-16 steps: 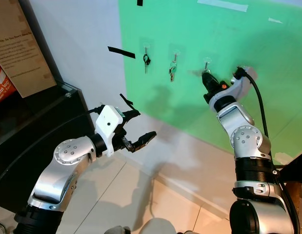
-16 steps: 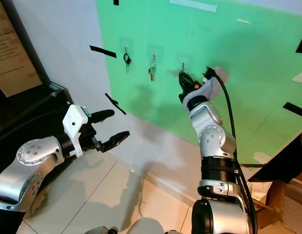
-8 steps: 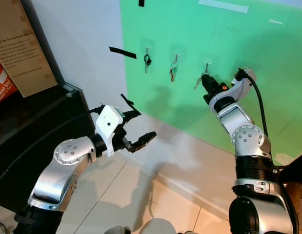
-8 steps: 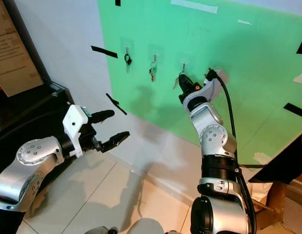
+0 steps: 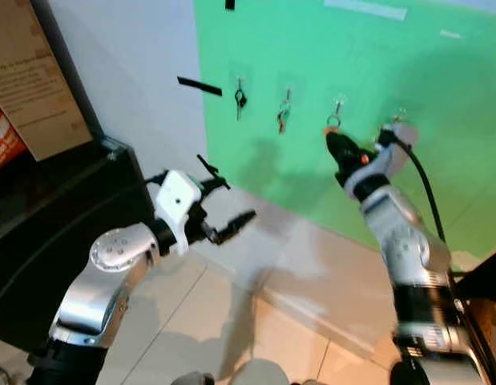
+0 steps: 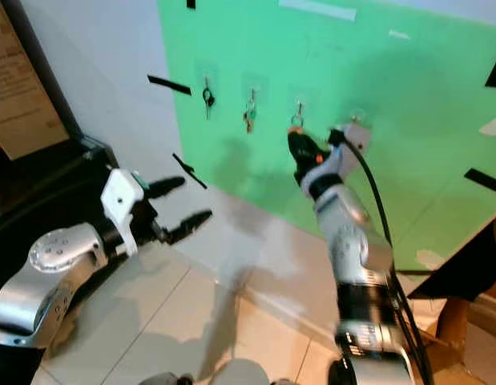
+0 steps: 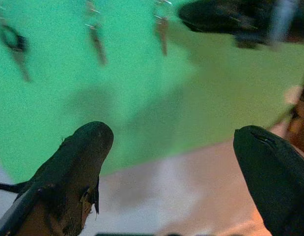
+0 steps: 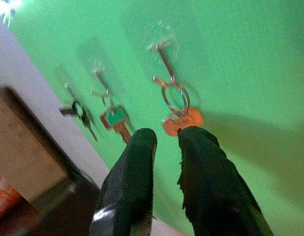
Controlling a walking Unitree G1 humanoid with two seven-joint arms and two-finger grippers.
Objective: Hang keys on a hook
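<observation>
Four clear hooks sit in a row on the green wall panel (image 5: 312, 48). A black-headed key (image 5: 240, 100) hangs on the first and a green-headed key (image 5: 283, 119) on the second. On the third hook (image 8: 164, 49) an orange key (image 8: 183, 120) hangs by its ring. My right gripper (image 8: 166, 135) is just below that key, its fingers a narrow gap apart with nothing between them. It is raised toward the wall in the left eye view (image 5: 332, 143). My left gripper (image 5: 230, 202) is held out open and empty, lower and to the left.
A black cabinet (image 5: 39, 208) stands at the left, with a cardboard sign (image 5: 39, 88) leaning above it. Black tape strips (image 5: 199, 85) mark the white wall. A pale tiled floor (image 5: 256, 337) lies below. A cardboard box (image 6: 452, 321) sits at the lower right.
My right gripper has shifted only a little near the third hook, and the orange key now hangs free on it. The left arm has barely moved.
</observation>
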